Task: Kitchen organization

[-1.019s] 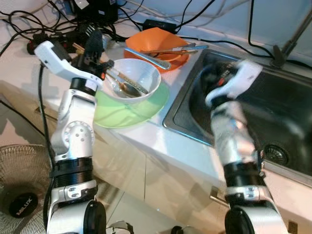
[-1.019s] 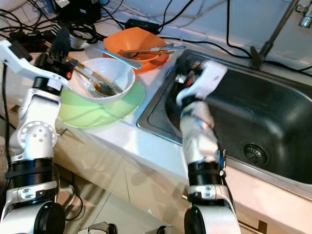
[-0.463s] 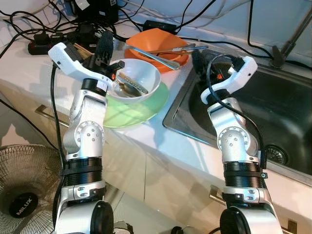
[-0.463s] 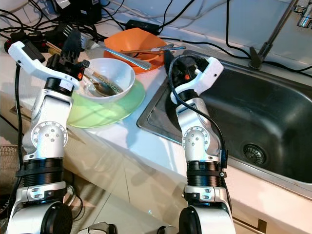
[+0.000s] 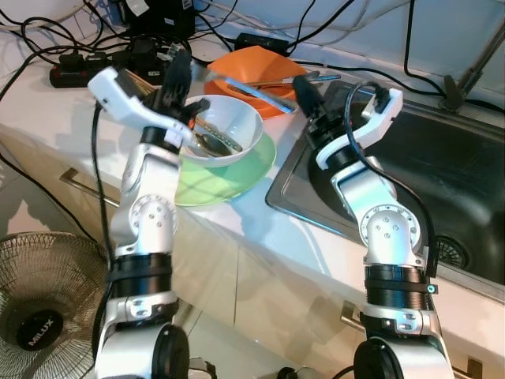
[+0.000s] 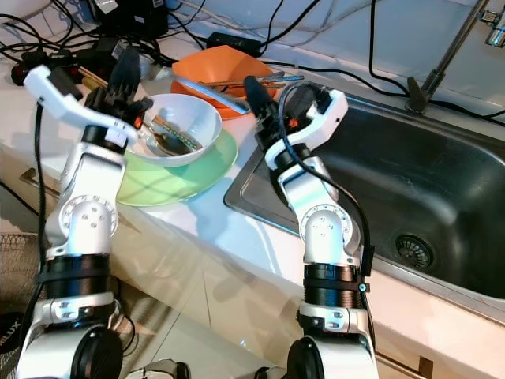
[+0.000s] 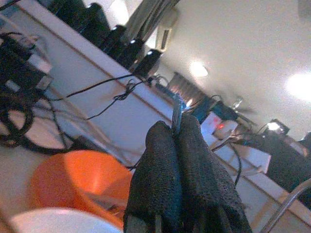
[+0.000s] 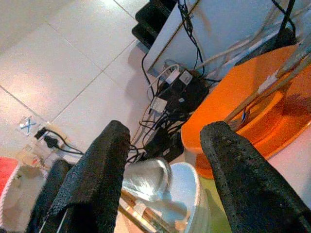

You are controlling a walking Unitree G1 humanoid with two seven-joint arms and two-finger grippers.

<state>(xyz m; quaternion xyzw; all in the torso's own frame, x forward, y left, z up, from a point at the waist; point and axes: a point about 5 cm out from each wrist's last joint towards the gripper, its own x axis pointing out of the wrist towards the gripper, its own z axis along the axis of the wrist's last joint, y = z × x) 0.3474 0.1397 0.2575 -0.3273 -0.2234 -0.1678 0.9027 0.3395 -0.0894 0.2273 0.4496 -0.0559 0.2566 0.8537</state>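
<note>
A white bowl holding spoons sits on a green plate beside the sink. The left gripper, fingers pressed together, pinches what may be a thin utensil above the bowl's rim. The right gripper hovers spread wide, empty, near the orange bowl.

- The head views are evenly lit and sharp; nothing is smeared by motion.
- The white counter shines pale, with soft glare on its near edge, and soft shadows of both arms fall on it.
- The sink on the right is dark, with a thin bright line along its steel rim.
- The left wrist view is hazy and washed out: ceiling lights bloom into white patches, and the black fingers up close are soft.
- The right wrist view is bright; the orange bowl glows strongly and the near fingers are slightly blurred.
</note>
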